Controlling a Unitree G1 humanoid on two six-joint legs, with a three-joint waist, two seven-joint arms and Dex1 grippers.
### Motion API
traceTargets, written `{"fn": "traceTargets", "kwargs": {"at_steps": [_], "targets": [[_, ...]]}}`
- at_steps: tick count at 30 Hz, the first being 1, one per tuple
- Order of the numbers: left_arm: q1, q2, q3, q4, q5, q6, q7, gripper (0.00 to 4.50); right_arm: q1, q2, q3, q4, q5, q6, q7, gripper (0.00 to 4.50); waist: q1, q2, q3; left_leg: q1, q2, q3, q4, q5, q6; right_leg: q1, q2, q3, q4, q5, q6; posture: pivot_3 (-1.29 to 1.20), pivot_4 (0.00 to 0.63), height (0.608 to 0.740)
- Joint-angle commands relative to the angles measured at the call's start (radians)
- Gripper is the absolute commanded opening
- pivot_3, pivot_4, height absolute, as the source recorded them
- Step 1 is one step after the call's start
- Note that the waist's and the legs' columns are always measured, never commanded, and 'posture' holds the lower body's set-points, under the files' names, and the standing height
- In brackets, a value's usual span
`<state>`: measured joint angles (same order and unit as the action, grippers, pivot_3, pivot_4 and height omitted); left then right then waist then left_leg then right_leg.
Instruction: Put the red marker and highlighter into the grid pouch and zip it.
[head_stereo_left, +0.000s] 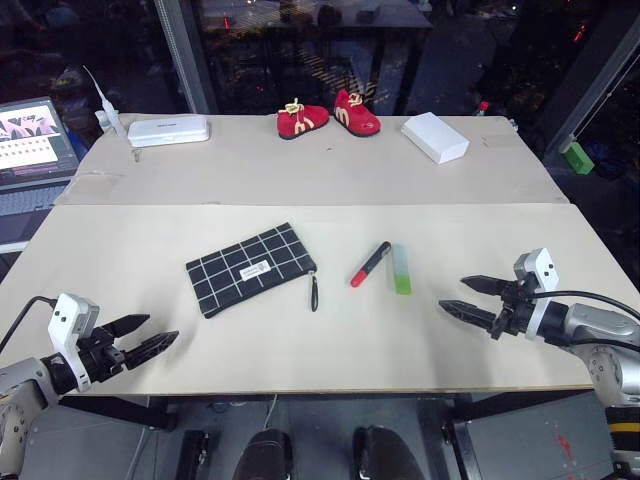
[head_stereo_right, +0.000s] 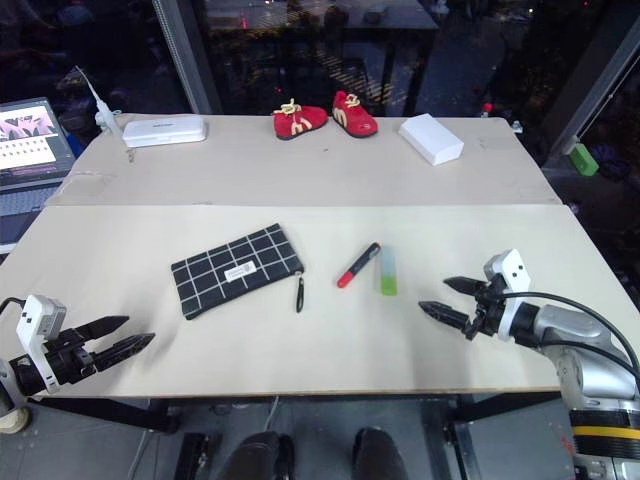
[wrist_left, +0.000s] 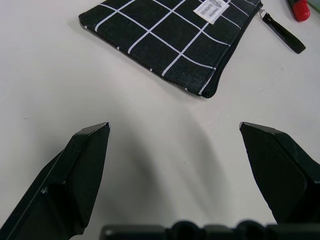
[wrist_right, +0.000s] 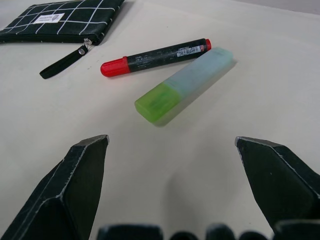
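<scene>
Mid-bench lie the closed black grid-lined fabric pouch (head_stereo_left: 251, 268), the slim red-and-black marker (head_stereo_left: 370, 264) and the pale green-ended highlighter (head_stereo_left: 401, 269); both jaws gape empty, and the touching pens risk being knocked apart

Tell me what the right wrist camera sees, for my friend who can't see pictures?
A red marker and a highlighter with a green end lie side by side on a pale table, ahead of the open right gripper. The grid pouch lies farther off.
</scene>
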<state>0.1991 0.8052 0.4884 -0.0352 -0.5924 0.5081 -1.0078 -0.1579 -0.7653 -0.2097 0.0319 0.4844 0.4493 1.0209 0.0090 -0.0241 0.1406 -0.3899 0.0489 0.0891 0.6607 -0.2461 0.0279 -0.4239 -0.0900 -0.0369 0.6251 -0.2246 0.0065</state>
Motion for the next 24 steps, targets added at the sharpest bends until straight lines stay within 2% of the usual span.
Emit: {"fn": "traceTargets", "kwargs": {"at_steps": [1,3,5,6,9,10,12,15,16,17,24], "targets": [[-0.011,0.016,0.024,-0.031,-0.022,0.008,-0.009,4.49,-0.023,0.000,-0.013,-0.022,0.006,-0.023,0.003,4.50,0.000,0.000,0.000,0.000,0.000,0.000,0.000,0.000,0.000,0.000,0.000,0.000,0.000,0.000,0.000,0.00,0.150,0.740],[-0.034,0.018,0.019,-0.031,-0.036,0.012,-0.021,4.49,-0.028,0.012,0.001,-0.032,0.002,-0.030,-0.001,4.50,0.000,0.000,0.000,0.000,0.000,0.000,0.000,0.000,0.000,0.000,0.000,0.000,0.000,0.000,0.000,0.00,0.150,0.740],[-0.051,0.037,-0.008,-0.003,-0.009,-0.004,-0.045,4.50,-0.036,0.023,-0.004,-0.029,0.009,-0.022,-0.009,3.97,0.000,0.000,0.000,0.000,0.000,0.000,0.000,0.000,0.000,0.000,0.000,0.000,0.000,0.000,0.000,0.00,0.150,0.740],[-0.060,0.051,-0.038,0.050,0.066,-0.098,-0.056,4.50,-0.046,0.026,-0.008,-0.032,0.019,-0.010,-0.007,3.75,0.000,0.000,0.000,0.000,0.000,0.000,0.000,0.000,0.000,0.000,0.000,0.000,0.000,0.000,0.000,0.00,0.150,0.740],[-0.073,0.072,-0.088,0.138,0.198,-0.305,-0.077,4.50,-0.072,0.028,-0.006,-0.037,0.041,0.020,0.007,2.79,-0.002,0.001,0.000,0.000,-0.001,0.001,0.000,0.000,0.000,0.000,0.000,0.000,0.000,0.000,0.000,0.00,0.150,0.740],[-0.083,0.069,-0.087,0.140,0.194,-0.322,-0.082,4.50,-0.078,0.028,-0.003,-0.043,0.046,0.020,0.017,2.31,-0.004,0.001,0.000,0.000,-0.001,0.001,0.000,0.000,0.000,-0.001,0.000,0.000,0.000,0.000,-0.001,0.00,0.150,0.740],[-0.108,0.067,-0.093,0.141,0.197,-0.355,-0.086,4.50,-0.095,0.030,0.007,-0.059,0.055,0.026,0.030,1.76,-0.003,0.000,0.000,-0.001,0.000,0.001,0.000,0.000,0.000,-0.001,0.000,0.000,0.000,0.000,-0.001,0.00,0.150,0.740],[-0.127,0.083,-0.127,0.149,0.244,-0.422,-0.101,4.50,-0.138,0.047,0.052,-0.086,0.055,0.045,0.031,0.65,-0.002,0.000,0.000,0.000,0.000,0.001,0.000,0.000,0.000,-0.001,-0.001,0.000,0.000,0.000,-0.001,0.00,0.150,0.740],[-0.132,0.089,-0.142,0.154,0.263,-0.444,-0.107,4.50,-0.164,0.062,0.080,-0.095,0.047,0.054,0.021,0.46,-0.001,0.000,0.000,0.000,0.000,0.001,0.000,0.000,0.000,-0.001,-0.001,0.000,0.000,0.000,-0.001,0.00,0.150,0.740],[-0.136,0.093,-0.156,0.161,0.280,-0.460,-0.111,4.50,-0.189,0.075,0.105,-0.100,0.038,0.063,0.009,0.06,-0.006,0.000,0.000,0.000,0.000,0.001,0.000,0.000,0.000,0.000,0.000,0.000,0.000,0.000,-0.001,0.00,0.150,0.740],[-0.189,0.148,-0.265,0.292,0.419,-0.614,-0.124,4.50,-0.370,0.227,0.302,-0.107,-0.035,0.074,-0.040,0.06,-0.021,0.000,0.000,-0.001,0.001,0.001,0.000,0.000,0.000,-0.002,0.000,-0.001,0.002,0.001,-0.001,0.00,0.150,0.740]]}}
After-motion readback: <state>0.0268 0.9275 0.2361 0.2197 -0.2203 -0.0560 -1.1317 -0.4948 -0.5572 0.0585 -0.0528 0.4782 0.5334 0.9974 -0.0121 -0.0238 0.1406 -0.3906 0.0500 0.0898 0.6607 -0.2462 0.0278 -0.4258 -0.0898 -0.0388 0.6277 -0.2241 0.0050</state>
